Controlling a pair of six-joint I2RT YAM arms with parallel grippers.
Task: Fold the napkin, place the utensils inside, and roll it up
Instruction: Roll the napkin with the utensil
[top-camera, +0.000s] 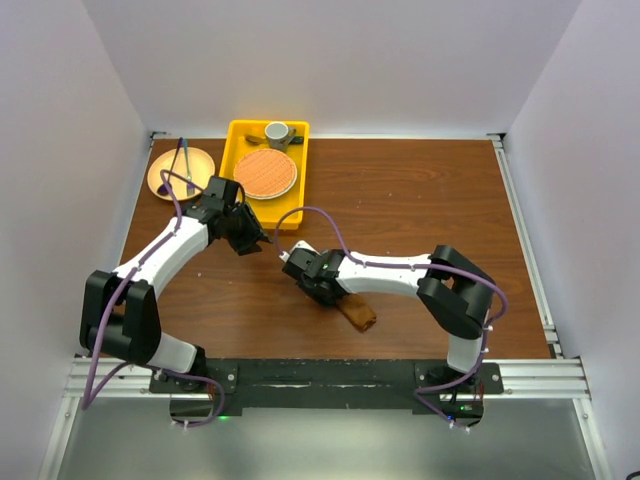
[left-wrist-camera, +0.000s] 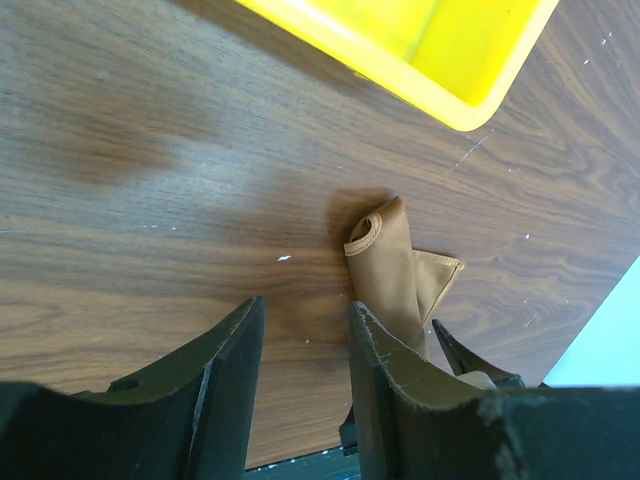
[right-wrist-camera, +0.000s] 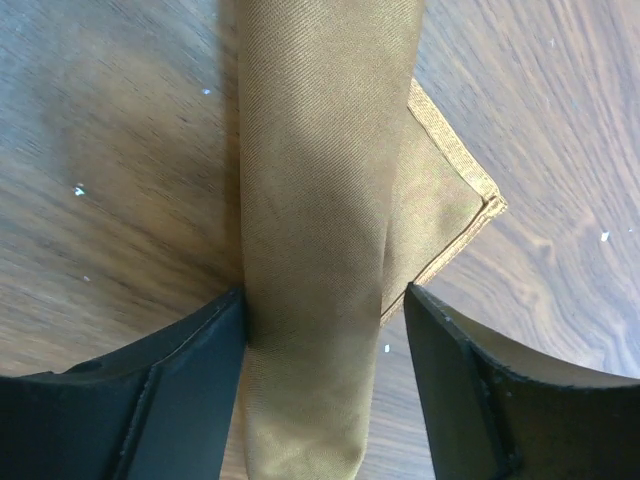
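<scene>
A: While its jaws stand apart, what does the right gripper (right-wrist-camera: 325, 300) straddle?
B: The rolled rust-brown napkin (right-wrist-camera: 320, 150). One finger touches it, the other stands clear, and a loose corner points to 3 o'clock. Seen from above, it lies at 5 o'clock from the middle of the table (top-camera: 420, 200).
A: And the left gripper (left-wrist-camera: 305, 305)?
B: Jaws parted, nothing between them, hovering at 9 o'clock. The yellow tray (top-camera: 303, 165) sits at 11.

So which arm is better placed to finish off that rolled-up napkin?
Right. The right end effector straddles the rolled napkin, jaws open on either side. The left end effector hangs open and empty, off the roll, nearer the yellow tray.
</scene>
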